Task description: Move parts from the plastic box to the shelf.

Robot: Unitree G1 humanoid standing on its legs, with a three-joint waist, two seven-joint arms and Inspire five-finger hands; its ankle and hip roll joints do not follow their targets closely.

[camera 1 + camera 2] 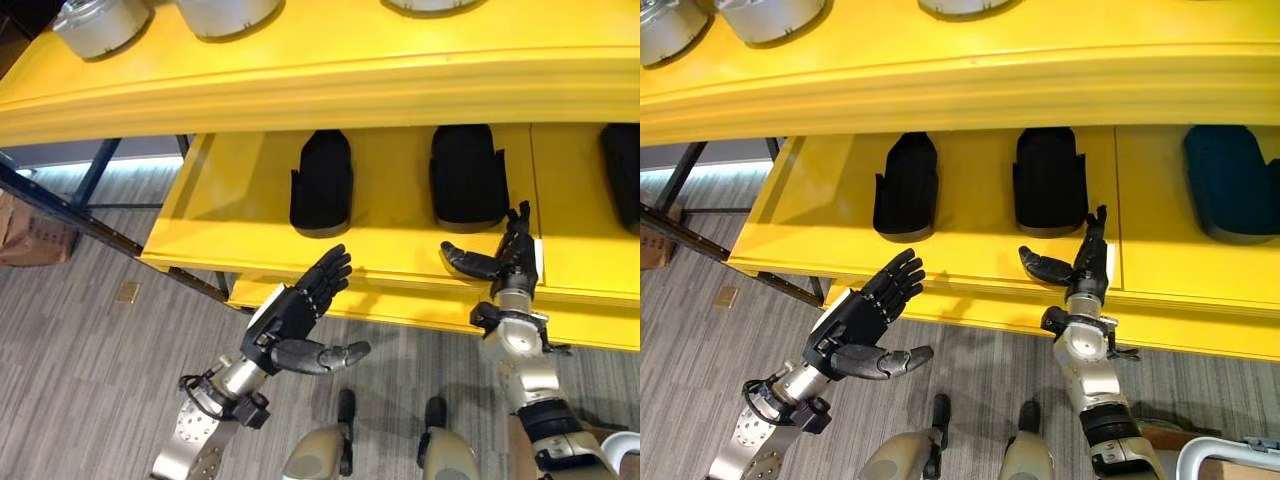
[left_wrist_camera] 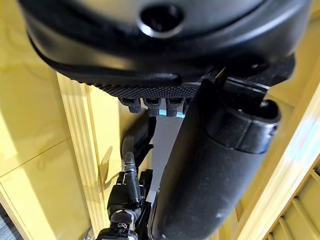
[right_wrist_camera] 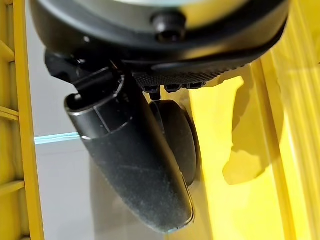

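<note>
**Both hands empty at the shelf front**

Left hand (image 1: 295, 312): raised in front of the yellow shelf (image 1: 230, 215), below its front lip, over the grey floor (image 1: 80, 340). Fingers straight and spread toward the shelf, thumb sticking out to the side. Holds nothing, touches nothing.

Right hand (image 1: 508, 258): up at the shelf's front edge, fingers straight and pointing up, thumb out toward the left hand. Fingertips sit just right of the middle black part (image 1: 467, 175); can't tell if they touch the shelf surface. Nothing in it.

Parts on the middle level: three dark moulded pieces lying flat in a row, apart from each other. Left black part (image 1: 322, 180) sits above the left hand, middle one above the right hand, and a dark teal part (image 1: 1230, 180) at the far right. The right wrist view has one dark part (image 3: 175, 140) right past the thumb, on the yellow surface.

Top level (image 1: 330, 70): silver-grey round parts (image 1: 100, 25) along the back.

A white box corner (image 1: 1225, 455) with cardboard inside shows at lower right, beside the right arm. A cardboard box (image 1: 25, 235) sits on the floor at far left.
</note>
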